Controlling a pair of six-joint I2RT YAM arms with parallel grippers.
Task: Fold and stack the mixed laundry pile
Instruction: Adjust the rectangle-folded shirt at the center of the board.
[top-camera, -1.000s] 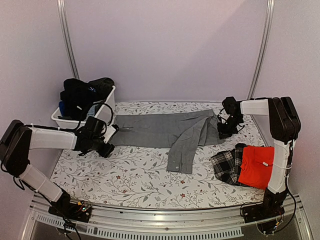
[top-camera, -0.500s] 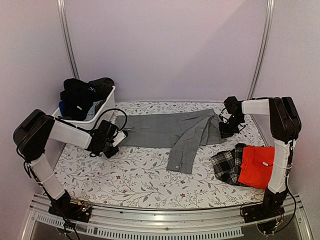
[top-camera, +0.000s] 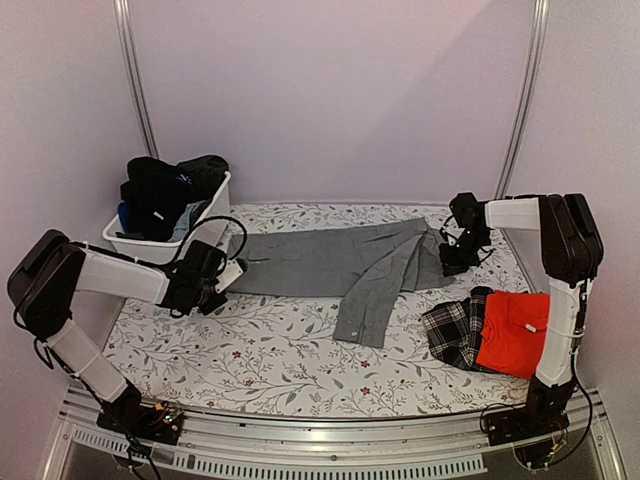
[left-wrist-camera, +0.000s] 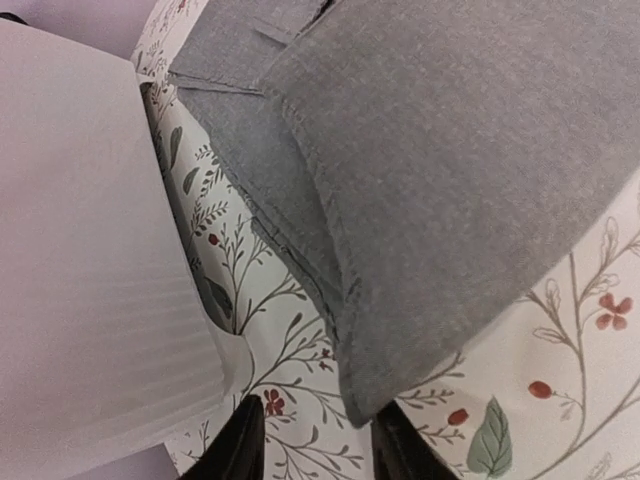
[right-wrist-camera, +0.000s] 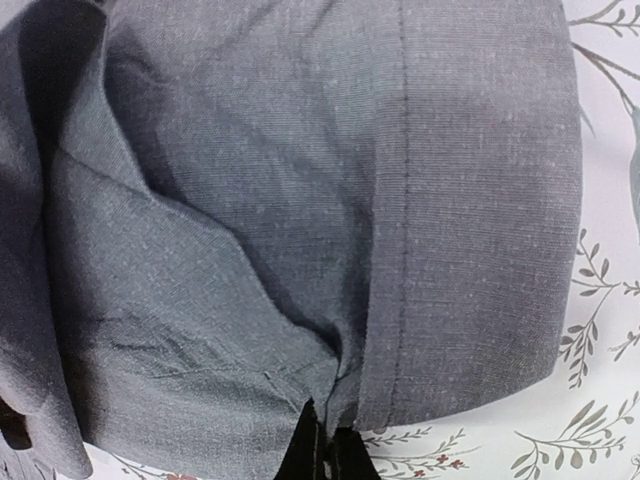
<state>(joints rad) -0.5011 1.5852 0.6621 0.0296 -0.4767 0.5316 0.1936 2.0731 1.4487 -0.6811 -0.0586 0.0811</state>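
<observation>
the grey shirt (top-camera: 320, 258), a fine woven cloth with stitched hems, lies flat across the floral table cover (top-camera: 270, 350), one sleeve hanging toward 6 o'clock. at its 3 o'clock end the right gripper (right-wrist-camera: 325, 455) is pinched tight on a puckered fold. at 9 o'clock the left gripper (left-wrist-camera: 315, 445) stands slightly parted, the rounded hem corner just beyond its tips. plaid cloth (top-camera: 452, 330) and a red shirt (top-camera: 512, 330) lie folded at 4 o'clock.

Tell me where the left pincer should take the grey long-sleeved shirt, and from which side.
The rounded corner at the left end of the grey long-sleeved cloth shirt, approached from the left, low along the floral table. It lies flat and free, pointing at the left pincer, so a finger should slip under.
</observation>
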